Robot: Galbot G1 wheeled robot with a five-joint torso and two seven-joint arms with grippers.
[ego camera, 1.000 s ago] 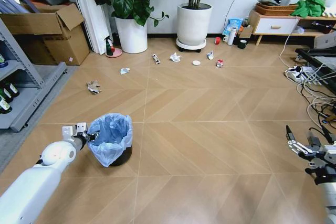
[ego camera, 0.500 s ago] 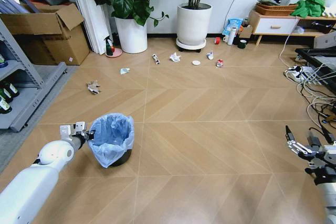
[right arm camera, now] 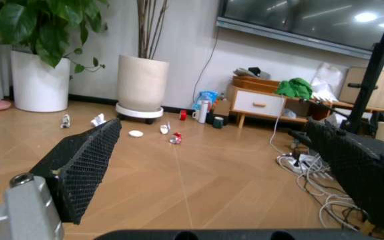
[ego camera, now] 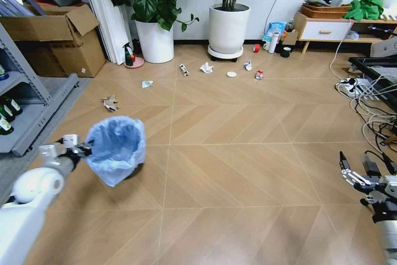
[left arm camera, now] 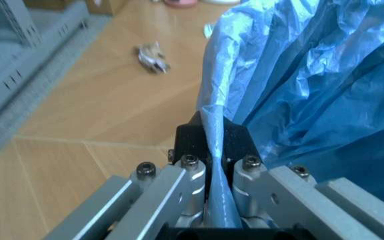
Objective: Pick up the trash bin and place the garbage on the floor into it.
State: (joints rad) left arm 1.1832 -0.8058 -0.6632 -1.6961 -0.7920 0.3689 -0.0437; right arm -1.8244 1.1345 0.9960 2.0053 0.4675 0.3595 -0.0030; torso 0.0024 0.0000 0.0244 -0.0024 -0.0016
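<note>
The left gripper [ego camera: 79, 149] pinches the trash bin [ego camera: 116, 156] by its liner rim; the right gripper [ego camera: 348, 175] hangs spread; garbage [ego camera: 206, 67] lies near the plant pots [ego camera: 229, 29].

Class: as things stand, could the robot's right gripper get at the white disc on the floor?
Probably not yet. The open right gripper hangs near the robot, while the white disc lies far off near the plant pot; bare floor between.
</note>
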